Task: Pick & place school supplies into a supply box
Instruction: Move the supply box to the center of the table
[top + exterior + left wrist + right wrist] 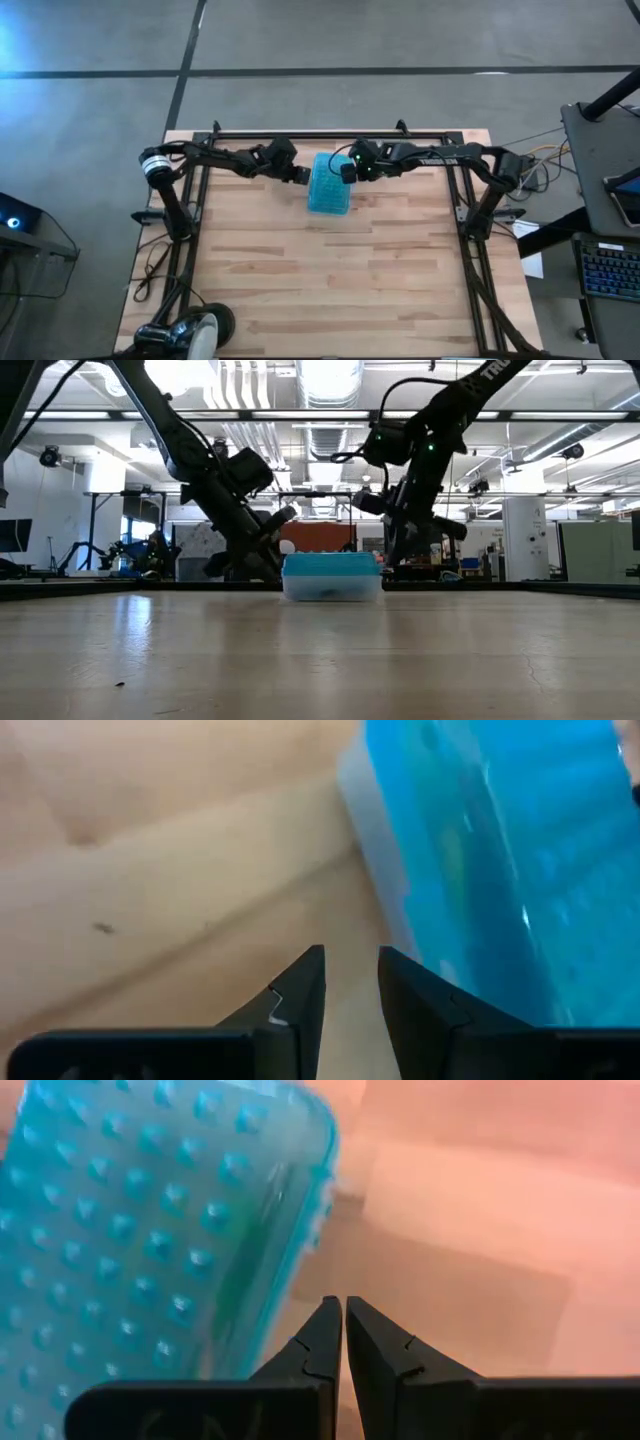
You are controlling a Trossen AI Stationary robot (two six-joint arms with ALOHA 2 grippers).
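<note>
The small rectangular clear plastic supply box with its teal-blue studded lid (329, 184) down sits toward the wooden bench's (330, 290) 12 o'clock edge. The left gripper (301, 174) flanks it at 9 o'clock, fingers slightly apart; the right gripper (347, 170), at 3 o'clock, has fingers together. Bare bench spreads toward 6 o'clock.

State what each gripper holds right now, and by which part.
Nothing is held. The left gripper, slightly open, and the right gripper, shut and empty, flank the clear plastic box with teal-blue studded lid.
</note>
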